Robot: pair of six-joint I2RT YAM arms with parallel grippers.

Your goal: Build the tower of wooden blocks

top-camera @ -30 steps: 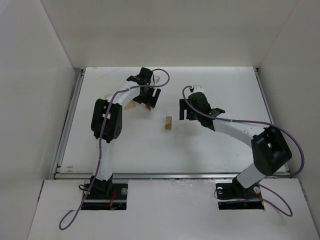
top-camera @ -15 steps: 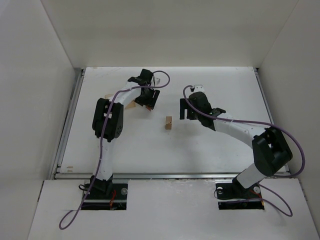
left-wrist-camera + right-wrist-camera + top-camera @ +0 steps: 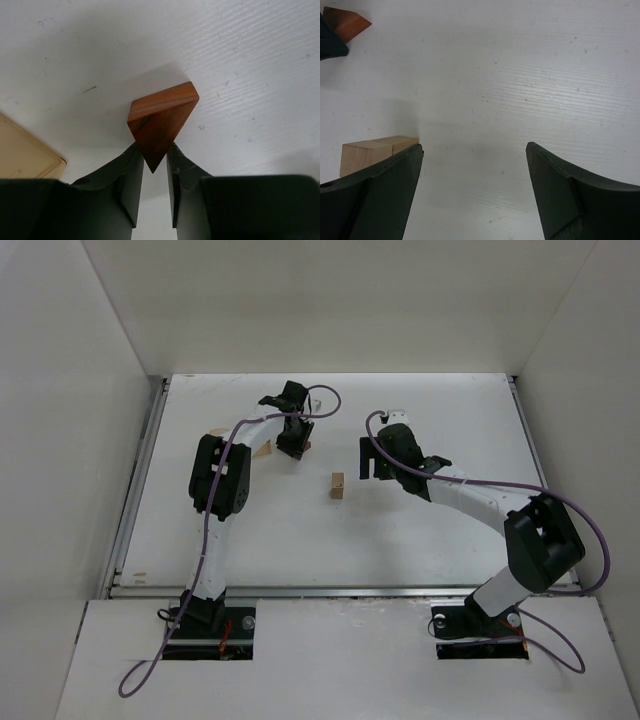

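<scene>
Pinching just the lower point of the reddish-brown triangular wooden roof block [image 3: 160, 117], which lies left of centre on the white desk [image 3: 250, 60], the left hand [image 3: 154, 150] is clamped shallowly, so open again and take a deeper grip before carrying the block right to the tan wooden cuboid [image 3: 337, 486], beside which the right hand [image 3: 474, 150] hovers, fingers apart
</scene>
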